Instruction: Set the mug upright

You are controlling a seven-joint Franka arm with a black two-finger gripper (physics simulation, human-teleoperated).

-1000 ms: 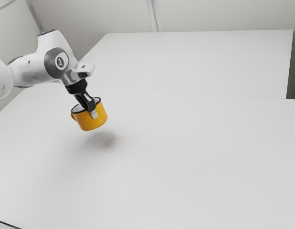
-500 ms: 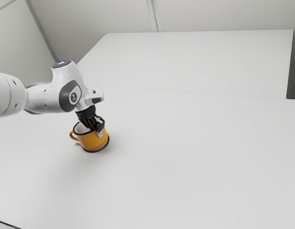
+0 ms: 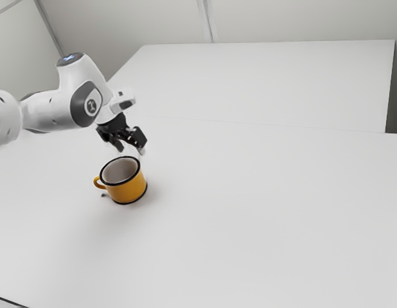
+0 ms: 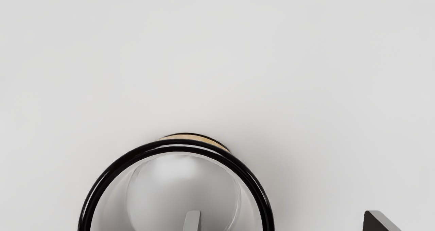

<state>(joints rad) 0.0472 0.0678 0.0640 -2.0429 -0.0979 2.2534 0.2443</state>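
The yellow mug with a black rim stands upright on the table, its handle toward the exterior view's left. Just above its rim is the black gripper, fingers spread and clear of the mug. From the wrist view, I look down into the mug, its round opening facing my hand. The gripper is open there, one fingertip over the mug's interior and the other outside the rim.
The white table extends around the mug. Behind it is another white surface. A dark cable lies at the exterior view's lower left corner.
The mug came down from the air onto the table and now stands there. My gripper lowered with it, then opened, let it go and rose above the rim.
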